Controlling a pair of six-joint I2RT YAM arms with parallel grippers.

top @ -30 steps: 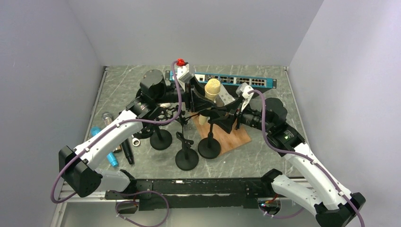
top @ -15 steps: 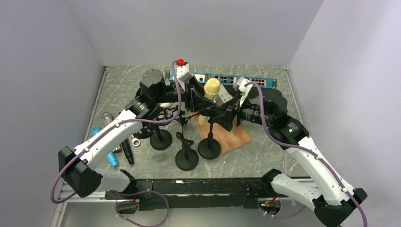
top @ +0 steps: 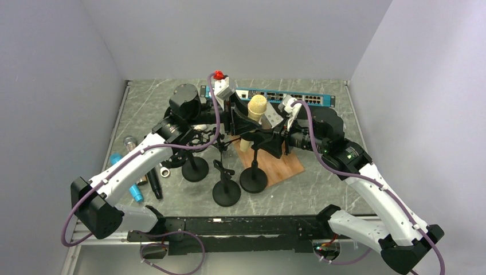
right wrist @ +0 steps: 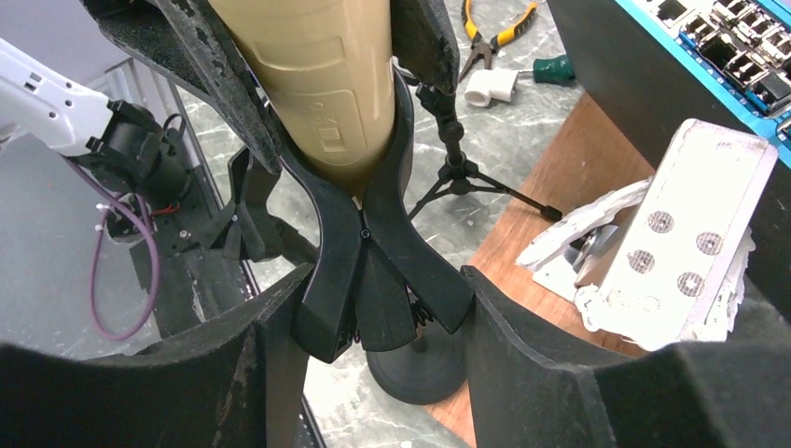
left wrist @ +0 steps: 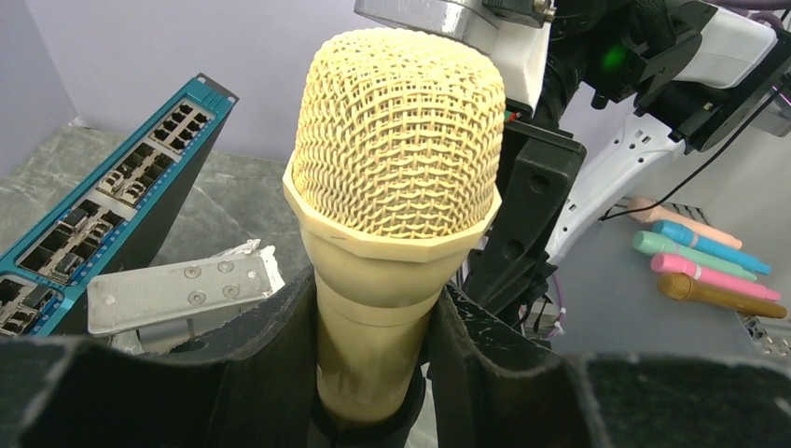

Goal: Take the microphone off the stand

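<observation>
Even, diffuse light from above fills the pale-walled cell in the top view. Shadows under the stand bases (top: 253, 179) fall soft and short on the marbled table (top: 326, 177), with no hard glare. At the left wrist the microphone (left wrist: 396, 140) mesh is crisp, while the left fingers (left wrist: 140, 392) sit dark and blurred and the coloured pens (left wrist: 700, 261) behind go slightly soft. At the right wrist a dull sheen marks the microphone body — the black clip (right wrist: 373, 271) and right fingers (right wrist: 578, 383) lose detail in shadow.
</observation>
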